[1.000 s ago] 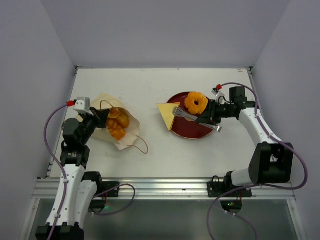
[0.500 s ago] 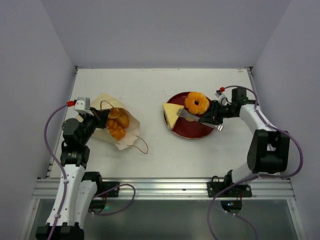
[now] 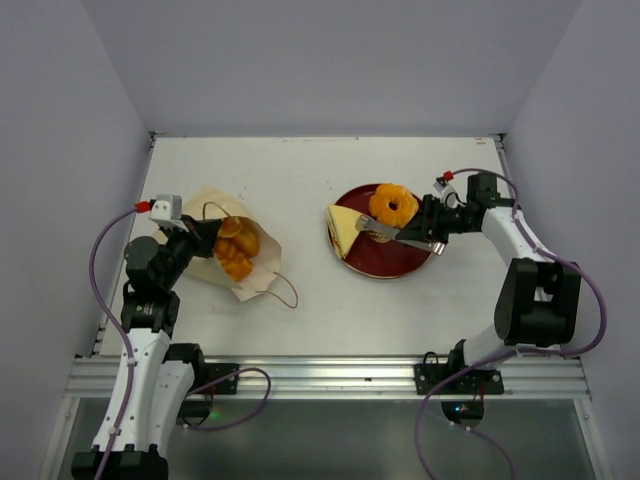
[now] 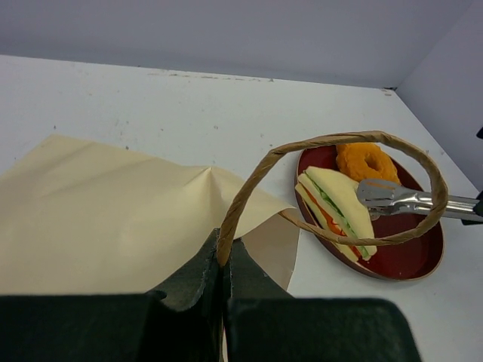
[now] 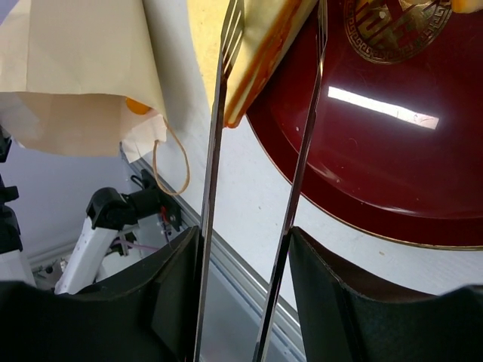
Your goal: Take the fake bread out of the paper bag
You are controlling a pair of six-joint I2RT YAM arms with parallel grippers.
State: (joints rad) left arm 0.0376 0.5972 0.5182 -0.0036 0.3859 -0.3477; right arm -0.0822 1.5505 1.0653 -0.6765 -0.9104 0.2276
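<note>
- Golden pieces of the fake bread [image 3: 237, 250] are lying in the open mouth of the paper bag [image 4: 113, 219], well left of the red plate [image 3: 385, 262].
- The sandwich [image 3: 343, 230] and doughnut [image 3: 393, 205] are resting on that plate.
- Your left gripper [image 4: 224, 264] is pinching its jaws together on the bag's handle [image 4: 339, 139], left of the plate.
- Your right gripper [image 3: 428, 232] is clamping its jaws on the tongs [image 5: 219, 151] at the plate's right rim, and the tips are spreading either side of the sandwich.
</note>
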